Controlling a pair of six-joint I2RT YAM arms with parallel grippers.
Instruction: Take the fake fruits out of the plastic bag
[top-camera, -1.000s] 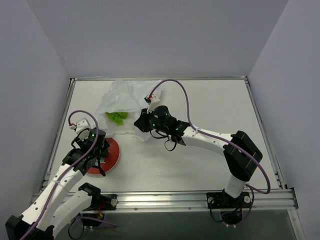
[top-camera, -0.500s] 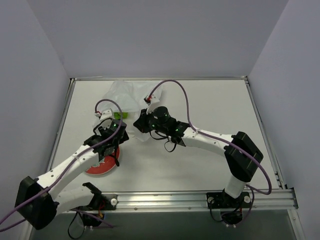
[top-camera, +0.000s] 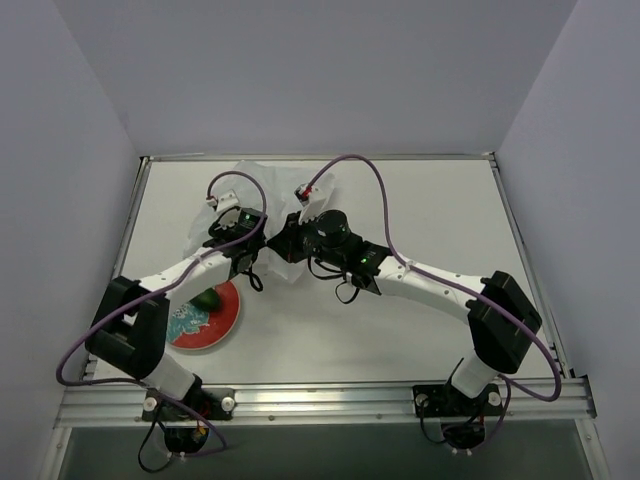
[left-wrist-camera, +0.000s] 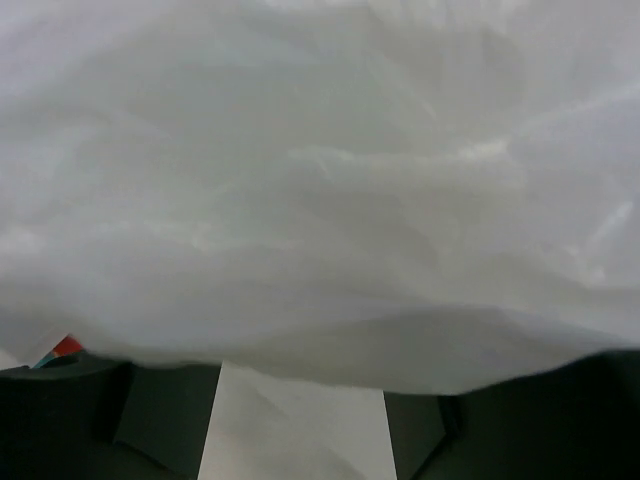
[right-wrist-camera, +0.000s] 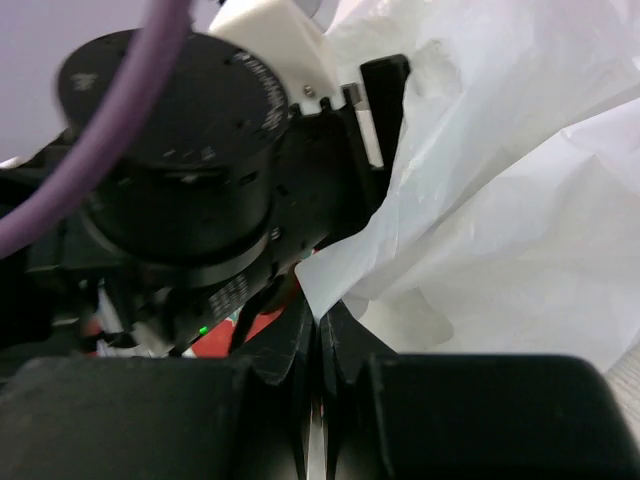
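Note:
The plastic bag lies wrinkled at the back left of the table. My right gripper is shut on its near edge; the right wrist view shows the jaws pinching a corner of the white film. My left gripper is at the bag's mouth. In the left wrist view its fingers stand apart, open and empty, with bag film filling the view ahead. A dark green round fruit lies on the red-rimmed plate. The grape bunch and the ridged oval fruit are hidden.
The plate sits near the front left, just under my left forearm. The left arm's wrist is close in front of the right gripper. A raised rim borders the table.
My left arm has swung from over the plate up to the bag's mouth, uncovering the dark green fruit on the plate. The right gripper kept its hold on the bag.

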